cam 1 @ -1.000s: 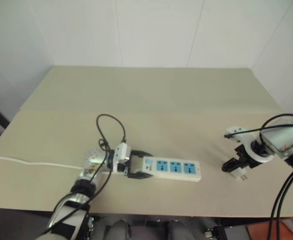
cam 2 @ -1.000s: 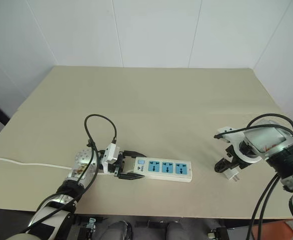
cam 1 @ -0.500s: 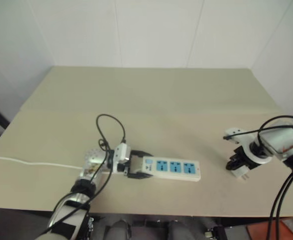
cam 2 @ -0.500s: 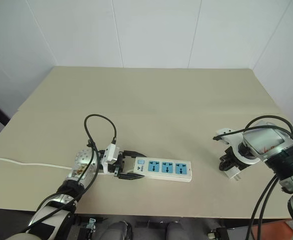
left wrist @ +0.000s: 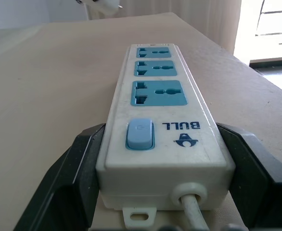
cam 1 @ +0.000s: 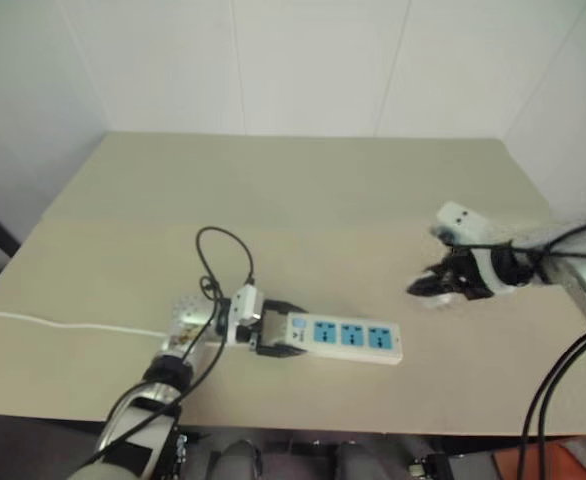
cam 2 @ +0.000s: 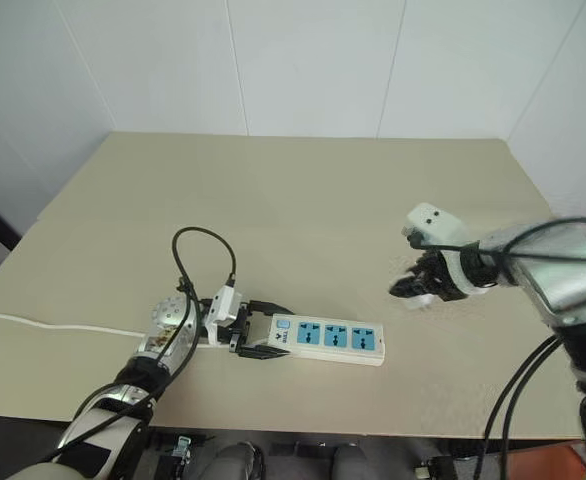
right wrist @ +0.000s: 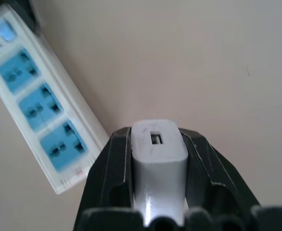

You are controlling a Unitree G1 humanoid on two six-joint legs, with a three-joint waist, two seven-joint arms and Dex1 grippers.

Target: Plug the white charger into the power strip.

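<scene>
on a plain tan table (cam 2: 303,190), a long white power strip (cam 2: 326,338) with three blue sockets lies near the front edge, its thin white cord (cam 2: 53,328) trailing off to the robot's left. the left gripper (cam 2: 257,336) has its two black fingers (left wrist: 76,163) set around the switch end of the strip, one against each long side, pinning it flat to the table. to the right and above the tabletop, the right gripper (cam 2: 411,287) is clamped shut on the white charger (right wrist: 159,156); in the right wrist view the small white block sits squarely between the black fingers with its usb port facing the camera, and the strip's far end lies below and to the left of it. the charger is well apart from the strip, not yet over a socket.

the step in hand looks like carrying the charger across to a socket. to do it well, the right wrist likely needs to turn so the prongs, hidden here, point straight down, line up with the slots of the nearest blue face, then press down evenly while the left gripper braces the strip against sliding.
</scene>
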